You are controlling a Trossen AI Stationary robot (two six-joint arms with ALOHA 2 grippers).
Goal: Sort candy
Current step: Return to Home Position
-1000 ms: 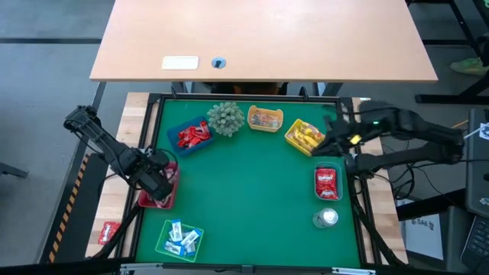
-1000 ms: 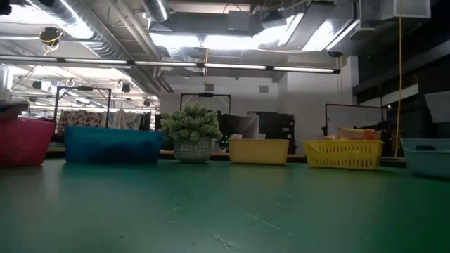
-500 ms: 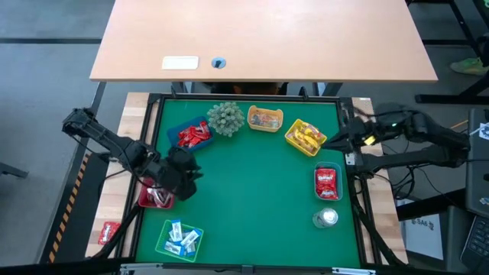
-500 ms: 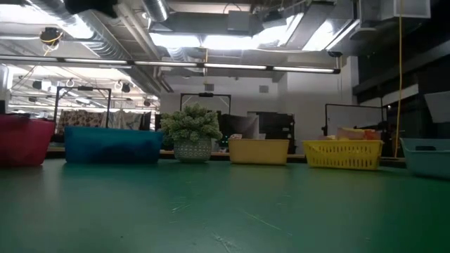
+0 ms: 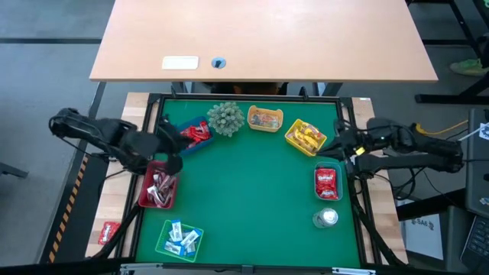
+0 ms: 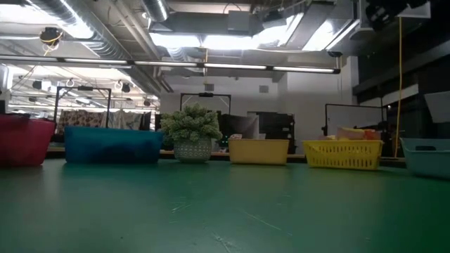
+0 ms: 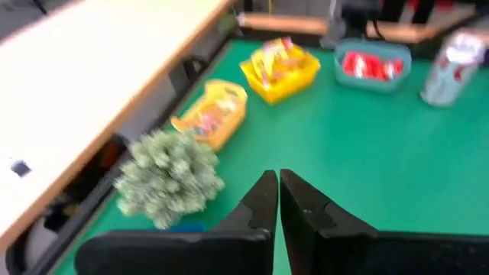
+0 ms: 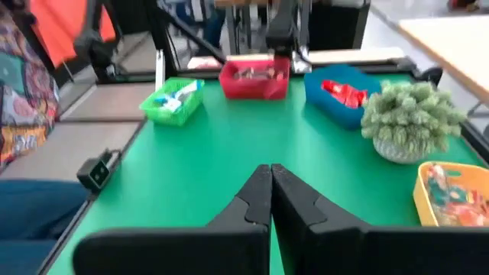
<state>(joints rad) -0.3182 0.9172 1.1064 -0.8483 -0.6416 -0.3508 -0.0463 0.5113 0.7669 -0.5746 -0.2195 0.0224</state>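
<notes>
The candy lies sorted in trays on the green mat: red pieces [image 5: 194,134] in a blue tray, silvery ones [image 5: 159,187] in a red tray, blue-white ones [image 5: 181,238] in a green tray, yellow ones [image 5: 306,135] in a yellow basket, and red ones [image 5: 326,182] in a pale blue tray. My left gripper [image 5: 176,151] [image 7: 276,187] hovers shut and empty between the blue and red trays. Near the mat's right edge my right gripper [image 5: 338,143] [image 8: 270,183] is shut and empty beside the yellow basket.
A spiky plant ball [image 5: 226,118] and a yellow oval tray [image 5: 265,119] stand at the far edge. A silvery object [image 5: 327,218] sits near the right front. One red packet [image 5: 108,231] lies off the mat at the left. The mat's middle [image 5: 252,198] is bare.
My left gripper has left the spot above the red tray, swung a little toward the mat's middle, then gone toward the far edge, next to the blue tray. My right arm has come down a little beside the yellow basket.
</notes>
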